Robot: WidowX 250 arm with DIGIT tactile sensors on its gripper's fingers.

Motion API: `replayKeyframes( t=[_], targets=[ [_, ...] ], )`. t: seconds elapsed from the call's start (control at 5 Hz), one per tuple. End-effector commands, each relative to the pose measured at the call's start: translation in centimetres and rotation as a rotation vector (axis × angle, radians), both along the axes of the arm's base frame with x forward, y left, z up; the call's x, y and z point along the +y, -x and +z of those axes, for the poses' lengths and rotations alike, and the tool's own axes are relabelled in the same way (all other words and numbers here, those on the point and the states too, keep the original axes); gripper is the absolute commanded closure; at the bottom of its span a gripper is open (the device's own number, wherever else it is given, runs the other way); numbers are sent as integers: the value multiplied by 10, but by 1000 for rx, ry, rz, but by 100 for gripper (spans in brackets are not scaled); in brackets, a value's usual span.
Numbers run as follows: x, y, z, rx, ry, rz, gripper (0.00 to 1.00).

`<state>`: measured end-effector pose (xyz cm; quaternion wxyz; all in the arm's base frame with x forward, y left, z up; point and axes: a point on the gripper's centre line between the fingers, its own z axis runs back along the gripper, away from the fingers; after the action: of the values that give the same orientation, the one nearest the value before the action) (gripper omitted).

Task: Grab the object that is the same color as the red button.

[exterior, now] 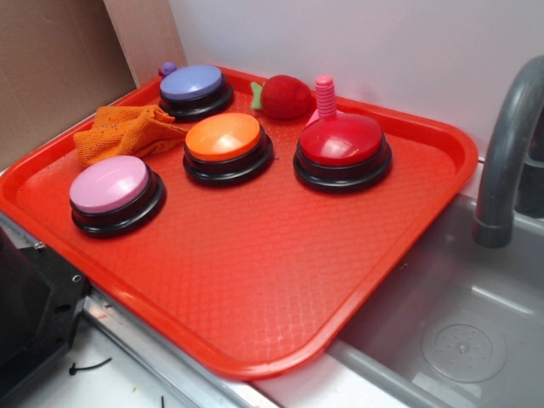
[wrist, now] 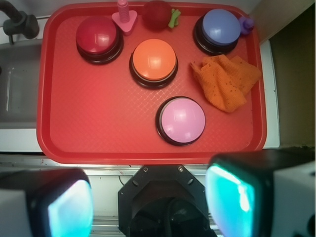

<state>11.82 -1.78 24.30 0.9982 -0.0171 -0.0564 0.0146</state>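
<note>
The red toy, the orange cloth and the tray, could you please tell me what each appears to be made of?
The red toy looks like soft plush: its surface is fuzzy and matte, with a pale green fabric leaf. The orange cloth seems to be a knitted or waffle-weave textile, crumpled into folds with an open mesh texture. The tray looks like hard moulded plastic, semi-glossy, with an embossed diamond grid.

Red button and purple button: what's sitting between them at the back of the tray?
In the wrist view, between the red button and the purple button stand a pink peg and the red plush strawberry, side by side.
</note>
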Motion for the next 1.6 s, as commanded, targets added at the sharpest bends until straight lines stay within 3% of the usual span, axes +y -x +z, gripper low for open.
replayKeyframes(
  t=[0.0,0.4,0.8,1.4],
  targets=[
    [0,0,0,0,0,0,0],
    [12,-10,-11,-70,110,169,0],
    [32,-65,-44,-162,50,606,0],
    [65,-171,-107,-232,83,823,0]
  ],
)
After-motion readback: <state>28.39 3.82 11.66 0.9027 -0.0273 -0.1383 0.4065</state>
